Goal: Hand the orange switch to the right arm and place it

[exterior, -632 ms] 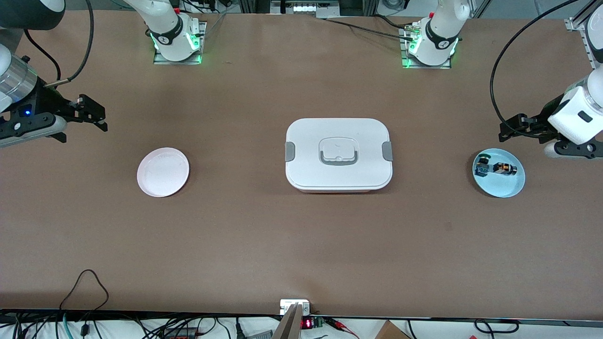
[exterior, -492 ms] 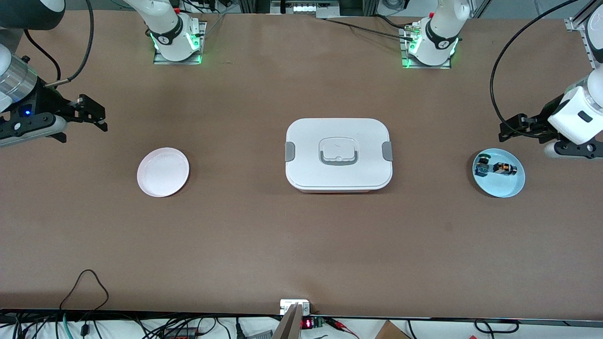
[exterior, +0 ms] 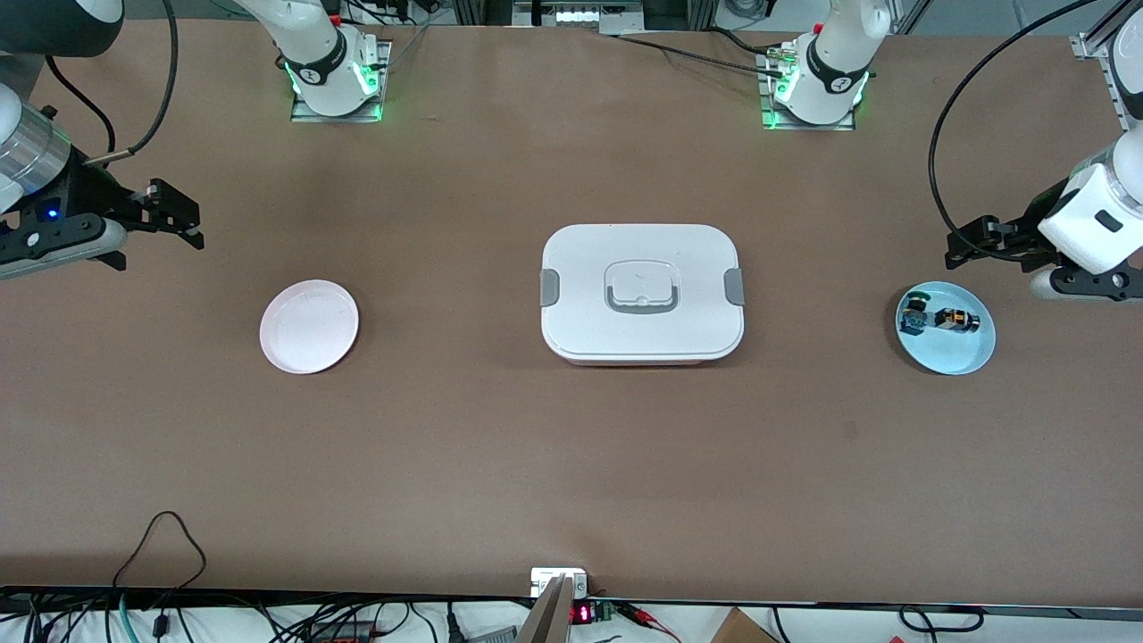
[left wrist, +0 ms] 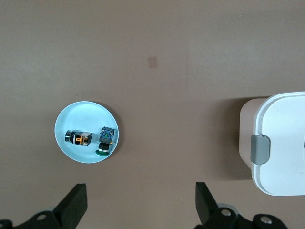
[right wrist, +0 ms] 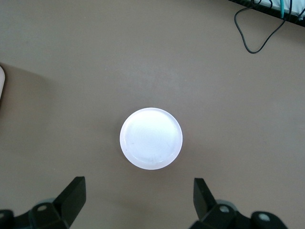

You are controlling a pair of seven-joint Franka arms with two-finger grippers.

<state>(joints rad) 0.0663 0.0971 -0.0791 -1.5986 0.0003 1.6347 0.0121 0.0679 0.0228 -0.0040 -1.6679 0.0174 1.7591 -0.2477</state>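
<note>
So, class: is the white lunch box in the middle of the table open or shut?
Shut. The white lunch box has its lid seated flat, handle folded down, and a grey latch at each end against the lid.

Robotics lab showing itself, brown-covered table (exterior: 571,464) filling the frame, two arm bases (exterior: 335,85) glowing green along the top, cables (exterior: 161,545) trailing at lower left, aluminium framing (exterior: 1094,36) standing upper right

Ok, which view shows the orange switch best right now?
The left wrist view: the orange switch lies clearly in the blue plate beside the green-topped part. The front view shows it small. The right wrist view misses it.
</note>
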